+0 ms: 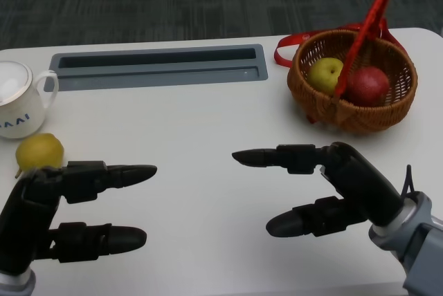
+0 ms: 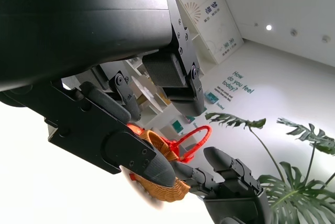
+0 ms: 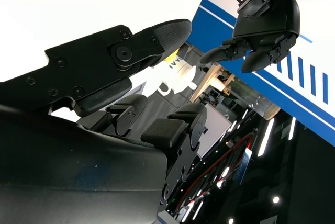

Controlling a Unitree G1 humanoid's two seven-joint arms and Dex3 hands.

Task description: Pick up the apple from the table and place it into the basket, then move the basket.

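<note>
Head view, fruit count: three pieces. A red apple (image 1: pixel 367 84) and a yellow-green fruit (image 1: pixel 325 74) lie side by side in the basket at upper right; a third yellow fruit (image 1: pixel 39 152) sits on the table at the left edge, just above the left hand.
Head view, basket: one wicker basket (image 1: pixel 356 113) with a red handle (image 1: pixel 363 36) standing up across it; the handle hides part of both fruits.
Head view, mug: one white mug (image 1: pixel 17 98) at far left, cut off by the frame edge, its lettering only partly legible.
Head view, table: white table (image 1: pixel 201 116) with one grey recessed slot (image 1: pixel 160 66) along its upper middle.
Head view, left hand: left hand (image 1: pixel 66 209) at lower left, fingers stretched out and apart, holding nothing.
Head view, right hand: right hand (image 1: pixel 325 185) at lower right, fingers spread with a wide gap, holding nothing, well apart from the basket.
Left wrist view: own fingers (image 2: pixel 172 72) fill most of the frame, spread with nothing between them; the basket (image 2: pixel 165 153) and red handle (image 2: pixel 191 140) are partly hidden behind them; the other hand (image 2: pixel 230 182) shows at lower right. The apple cannot be made out.
Right wrist view: own fingers (image 3: pixel 131 51) are apart and empty; the mug (image 3: pixel 178 75) shows partly in the gap; the left hand (image 3: pixel 264 22) hangs at upper right, fingers loosely curved, empty. The background is dark and hard to read.
</note>
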